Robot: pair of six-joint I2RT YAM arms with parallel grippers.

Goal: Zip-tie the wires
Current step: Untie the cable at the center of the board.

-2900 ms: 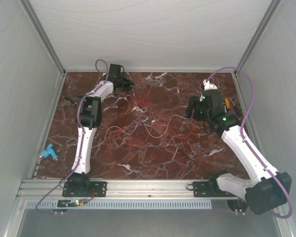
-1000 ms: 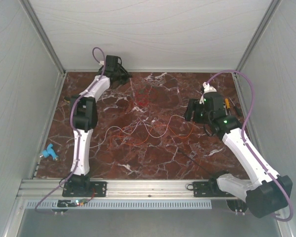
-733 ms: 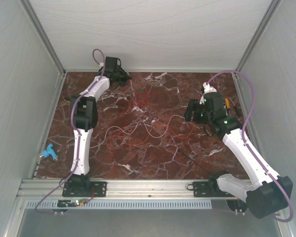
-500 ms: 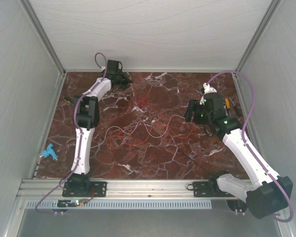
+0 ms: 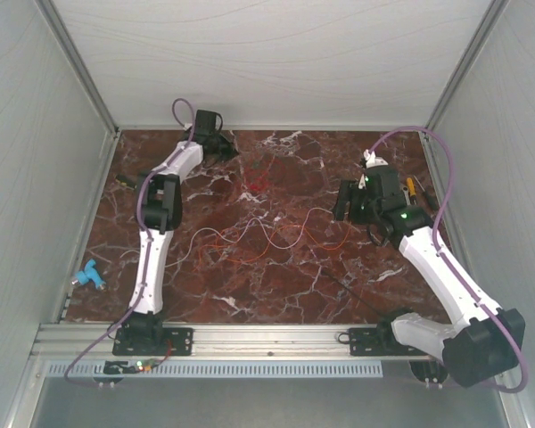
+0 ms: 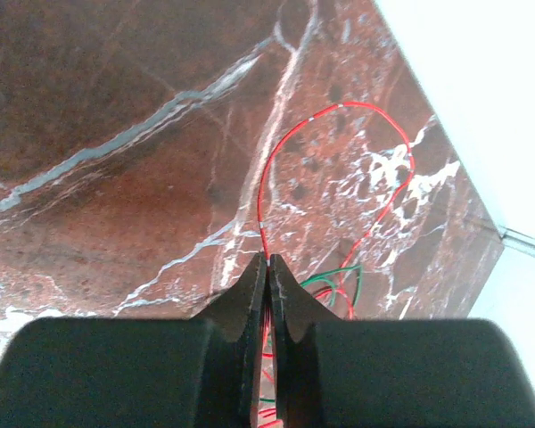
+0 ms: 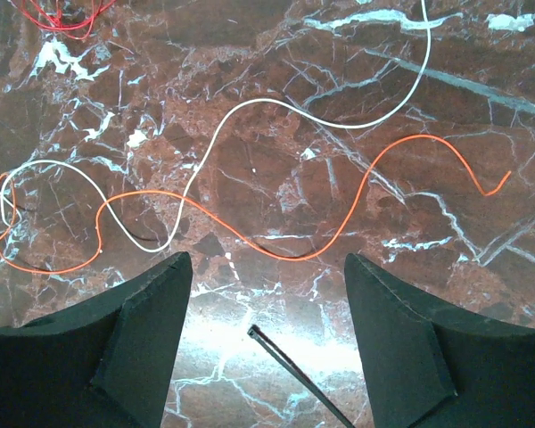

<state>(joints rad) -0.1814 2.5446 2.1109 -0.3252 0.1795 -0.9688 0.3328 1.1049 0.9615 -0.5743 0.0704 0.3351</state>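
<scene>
Red-brown marble counter [image 5: 276,285], pale booth walls all round, and both arms are out over it. Upper left of the overhead frame: the left tool [image 5: 227,150] sits near the back edge. On its wrist view the two black fingers are pressed flat together with a red wire [image 6: 262,201] pinched between them, so it's clamped on that strand. The wire climbs out of the tips, arcs to the upper right and curls back down. A green strand [image 6: 339,273] loops just right of the fingers, and where it runs beneath them is hidden.

Middle of the overhead frame: the wires [image 5: 267,234] sprawl in loose orange and white waves, with a small red tangle [image 5: 257,178] above them that is too fine to count.

Centre right, the right tool [image 5: 343,203] hangs with its jaws wide apart and nothing between them. Its wrist view has orange and white strands crossing above the fingertips. The zip tie [image 7: 290,366] lies at bottom centre between the fingers, slanting down to the right, with its lower end cut off by the frame edge.

Far right, a yellow-handled screwdriver [image 5: 411,187] peeks out, half hidden behind the arm. At the left edge is a small blue object [image 5: 88,275], shape hard to make out.
</scene>
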